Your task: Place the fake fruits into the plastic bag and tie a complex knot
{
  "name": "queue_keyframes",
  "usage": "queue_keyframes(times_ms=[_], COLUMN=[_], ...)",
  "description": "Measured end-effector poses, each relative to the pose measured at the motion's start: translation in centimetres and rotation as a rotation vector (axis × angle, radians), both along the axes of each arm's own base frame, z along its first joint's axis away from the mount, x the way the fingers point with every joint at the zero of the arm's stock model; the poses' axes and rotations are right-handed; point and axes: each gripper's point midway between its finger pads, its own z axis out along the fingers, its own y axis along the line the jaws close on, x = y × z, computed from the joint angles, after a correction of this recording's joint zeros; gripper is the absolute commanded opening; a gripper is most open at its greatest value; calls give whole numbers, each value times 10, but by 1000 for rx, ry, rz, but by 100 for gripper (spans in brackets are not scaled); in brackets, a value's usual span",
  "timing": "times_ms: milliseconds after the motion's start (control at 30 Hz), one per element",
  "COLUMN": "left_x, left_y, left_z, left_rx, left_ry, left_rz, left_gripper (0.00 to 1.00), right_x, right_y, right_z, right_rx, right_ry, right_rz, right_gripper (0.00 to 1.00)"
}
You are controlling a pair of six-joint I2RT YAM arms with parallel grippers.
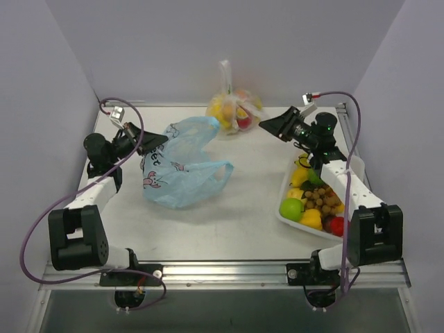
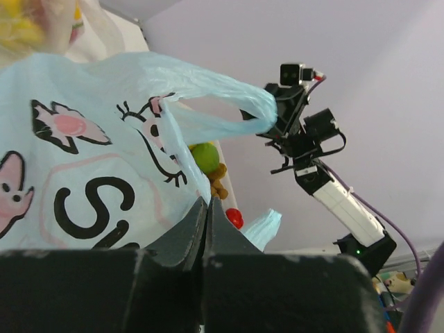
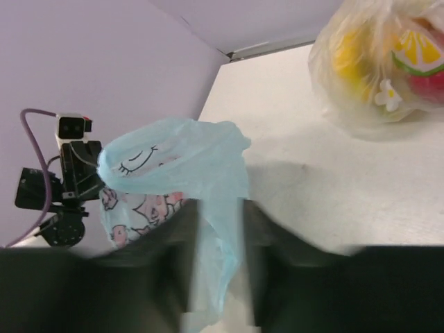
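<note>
Pinching the plastic bag [image 1: 184,170] at middle left, left gripper [image 1: 144,142] fingers pressed together on its edge, bag resting on the table [image 1: 243,222], clear bag [image 1: 232,111] of fruit at top middle, right gripper [image 1: 267,125] fingers spread apart, fake fruits [image 1: 313,201] in white tray [image 1: 284,218] at lower right.

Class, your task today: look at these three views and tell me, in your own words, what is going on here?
The left gripper is shut on an edge of the plastic bag, holding part of it up. The right gripper is open, pointing toward the bag without touching it. The fake fruits sit in a white tray on the right; none shows inside the blue bag, which is untied. A clear bag of fruit sits at the back.
</note>
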Motion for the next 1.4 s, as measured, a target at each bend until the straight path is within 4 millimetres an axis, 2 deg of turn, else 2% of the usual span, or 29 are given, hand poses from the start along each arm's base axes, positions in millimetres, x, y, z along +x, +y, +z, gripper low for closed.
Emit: queue_keyframes(times_ms=[33, 67, 100, 167, 267, 333, 400, 433, 533, 800, 900, 1100, 1133, 1233, 1267, 1333, 1367, 1400], left_x=[-1, -2, -4, -7, -12, -13, -12, -11, -9, -9, -9, -7, -7, -7, -7, -7, -7, -7], left_y=[-1, -4, -7, -12, -18, -18, -17, -17, -17, -32, -32, -33, -33, -33, -32, -32, -32, -32], left_z=[-3, -5, -5, -2, 8, 15, 21, 23, 26, 30, 32, 37, 38, 39, 40, 40, 41, 41], left_rx=[-4, -11, -19, -37, -73, -97, -121, -134, -163, -207, -216, -234, -238, -248, -250, -256, -258, -260], left_ry=[14, 29, 36, 41, 35, 31, 34, 40, 55, 96, 91, 90, 93, 100, 102, 105, 106, 107], left_rz=[-15, -30, -45, -64, -87, -88, -83, -81, -74, -102, -100, -101, -102, -101, -100, -100, -101, -101], left_gripper=[0, 0, 0, 0, 0, 0, 0, 0, 0, 0, 0, 0, 0, 0, 0, 0, 0, 0], right_x=[1, 0, -4, -16, -44, -57, -67, -71, -76, -64, -59, -65, -64, -59, -56, -50, -48, -46], right_y=[-2, 2, 10, 28, 59, 71, 77, 79, 86, 115, 130, 157, 159, 168, 169, 169, 168, 167], right_z=[1, 0, -7, -28, -88, -127, -155, -163, -164, -114, -112, -129, -132, -138, -139, -139, -138, -137], right_rx=[-27, -57, -93, -126, -158, -183, -192, -186, -150, -37, -18, -27, -30, -33, -30, -25, -20, -18], right_ry=[-3, -11, -14, -17, 56, 123, 175, 186, 142, -56, -63, -28, -22, -11, -3, 3, 9, 5], right_rz=[-1, 8, 21, 60, 141, 174, 191, 195, 192, 214, 231, 280, 278, 271, 265, 251, 245, 241], right_gripper=[62, 68, 77, 84, 86, 87, 87, 88, 89, 89, 89, 88, 86, 69, 52, 26, 0, 0])
